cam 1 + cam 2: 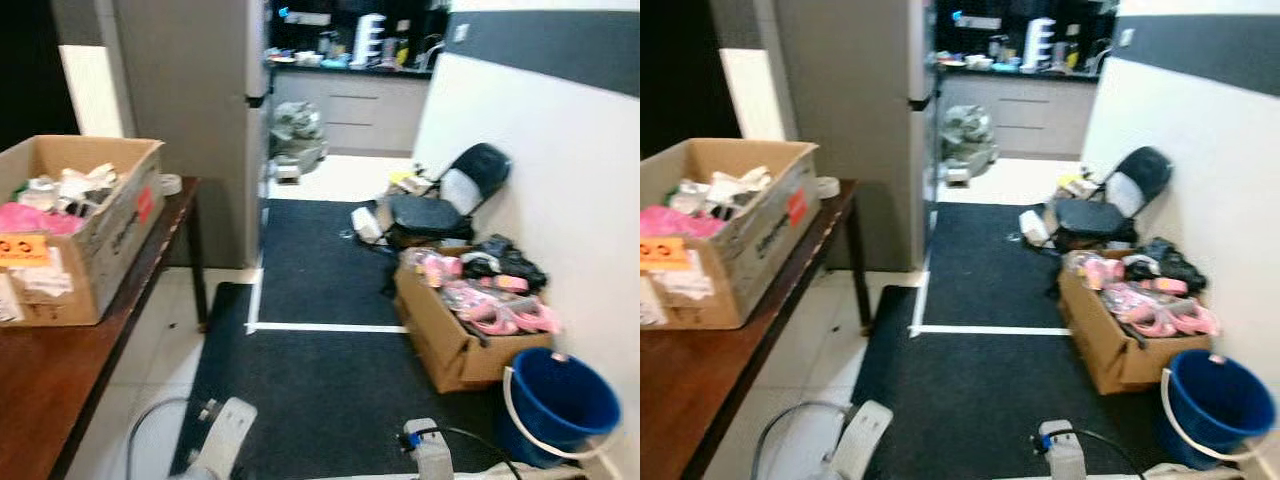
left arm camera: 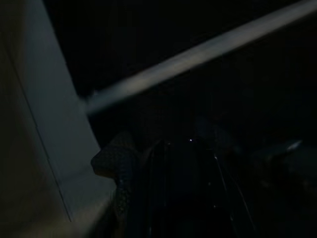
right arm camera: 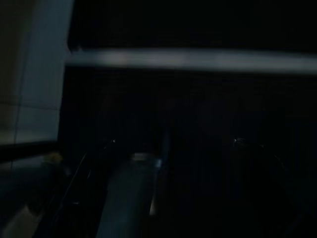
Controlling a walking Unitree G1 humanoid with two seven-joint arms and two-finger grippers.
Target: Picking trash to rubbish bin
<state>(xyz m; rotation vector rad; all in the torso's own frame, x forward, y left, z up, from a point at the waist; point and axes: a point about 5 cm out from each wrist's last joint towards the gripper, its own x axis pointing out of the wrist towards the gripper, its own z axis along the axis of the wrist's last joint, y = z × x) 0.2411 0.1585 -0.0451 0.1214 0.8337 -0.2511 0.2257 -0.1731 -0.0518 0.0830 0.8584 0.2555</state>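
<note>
Both arms [image 1: 225, 440] hang low, claw state impossible to tell. Walk dark mat [image 1: 320, 380], hunting trash; blue bucket [image 1: 560, 405] near wall likely bin.

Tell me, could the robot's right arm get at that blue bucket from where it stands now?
Probably not yet. The blue bucket sits on the floor by the wall, ahead to the right, while the right arm hangs low; nothing blocks it.

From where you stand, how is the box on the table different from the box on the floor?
The table box sits up on the wooden table, on your left; the floor box lies on the dark carpet, on your right beside a blue bucket. Both are open brown cardboard holding pink things.
</note>
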